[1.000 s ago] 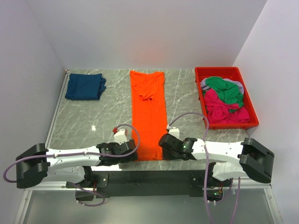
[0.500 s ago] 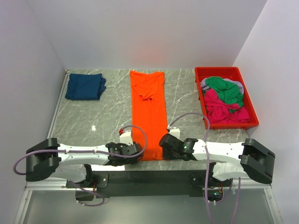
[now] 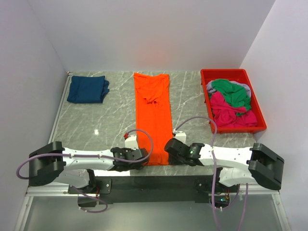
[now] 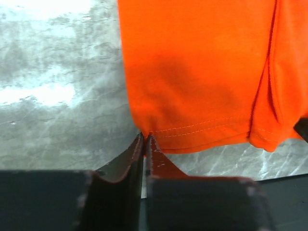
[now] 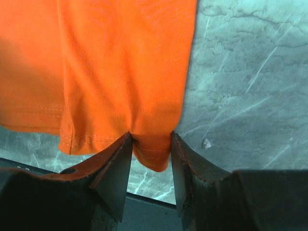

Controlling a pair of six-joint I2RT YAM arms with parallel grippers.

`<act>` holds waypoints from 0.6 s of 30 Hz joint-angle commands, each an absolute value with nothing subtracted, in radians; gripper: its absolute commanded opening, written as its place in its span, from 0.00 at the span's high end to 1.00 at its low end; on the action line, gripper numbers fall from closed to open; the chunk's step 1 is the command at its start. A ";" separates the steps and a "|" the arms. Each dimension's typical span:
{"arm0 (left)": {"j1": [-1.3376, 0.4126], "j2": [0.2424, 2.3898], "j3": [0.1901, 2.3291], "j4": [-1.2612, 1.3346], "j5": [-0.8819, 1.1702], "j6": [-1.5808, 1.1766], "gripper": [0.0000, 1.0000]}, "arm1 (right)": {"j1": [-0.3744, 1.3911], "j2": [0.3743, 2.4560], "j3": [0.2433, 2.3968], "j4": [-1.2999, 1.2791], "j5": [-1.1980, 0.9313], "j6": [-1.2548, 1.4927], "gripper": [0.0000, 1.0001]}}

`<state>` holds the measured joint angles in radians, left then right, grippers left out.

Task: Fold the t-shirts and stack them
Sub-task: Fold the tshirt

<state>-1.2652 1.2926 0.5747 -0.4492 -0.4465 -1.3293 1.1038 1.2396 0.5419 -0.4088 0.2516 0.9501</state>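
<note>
Left wrist shows your left gripper (image 4: 145,140) clenched on the near-left hem corner of the bright orange soft cloth t-shirt (image 4: 192,72); right gripper (image 5: 150,142) straddles the near-right corner, jaws apart. Shirt should handle light and floppy, lying flat up the grey marbled table (image 3: 96,120), so take both hem corners.

Wrist views crop the orange t-shirt (image 4: 202,72) beyond its hem; the left tool (image 4: 145,139) is seen nearly shut at that hem.
</note>
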 commanded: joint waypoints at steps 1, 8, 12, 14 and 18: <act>-1.276 1.316 0.549 -0.426 -0.410 -1.330 0.94 | 1.112 1.238 0.508 -0.426 0.268 0.969 0.56; -1.282 1.273 0.554 -0.445 -0.413 -1.313 1.00 | 1.114 1.224 0.508 -0.439 0.264 0.969 0.92; -1.292 1.244 0.540 -0.440 -0.388 -1.292 1.00 | 1.117 1.207 0.512 -0.466 0.256 0.969 1.00; -1.298 1.239 0.532 -0.433 -0.367 -1.279 1.00 | 1.127 1.206 0.511 -0.482 0.252 0.974 1.00; -1.351 1.233 0.538 -0.451 -0.345 -1.285 1.00 | 1.166 1.197 0.515 -0.523 0.247 0.995 1.00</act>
